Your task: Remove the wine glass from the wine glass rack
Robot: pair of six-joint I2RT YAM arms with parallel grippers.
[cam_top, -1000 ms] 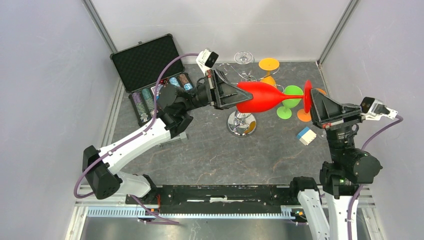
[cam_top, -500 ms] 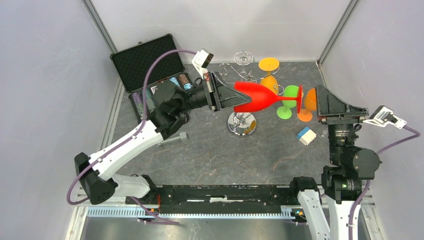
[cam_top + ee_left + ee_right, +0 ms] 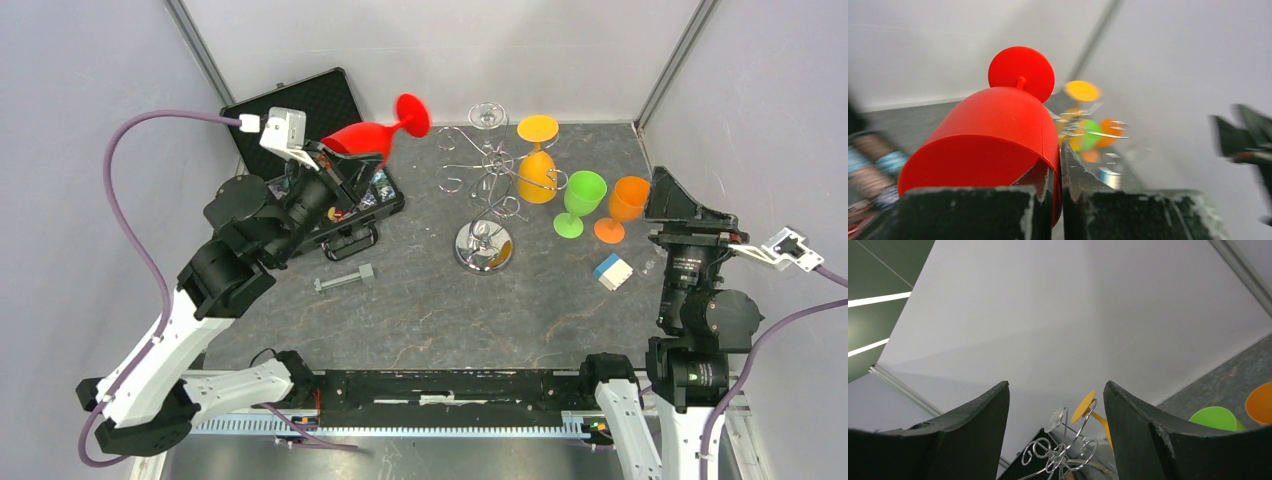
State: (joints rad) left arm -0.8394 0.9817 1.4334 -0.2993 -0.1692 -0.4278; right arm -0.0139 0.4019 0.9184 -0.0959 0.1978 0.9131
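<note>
While the left gripper [image 3: 1060,150] pinches the rim of the red wine glass [image 3: 375,135], 1 finger inside the bowl and 1 outside, the glass hangs in the air above the open black case [image 3: 290,115], well apart from the wine glass rack [image 3: 484,200]. It lies on its side, foot pointing away from the gripper. Off the rack, by the look of it! The right gripper [image 3: 672,195] stands with its jaws wide and nothing between them, near the green glass [image 3: 578,200] and orange glass [image 3: 620,208] on the tabletop [image 3: 430,300]. That red glass looks like plastic: light, stiff, smooth, unlikely to shatter. The rim pinch is thin, though, and stem and foot stick out like a lever, so it could pivot or slip. A hold on the stem looks safer for setting it down.
</note>
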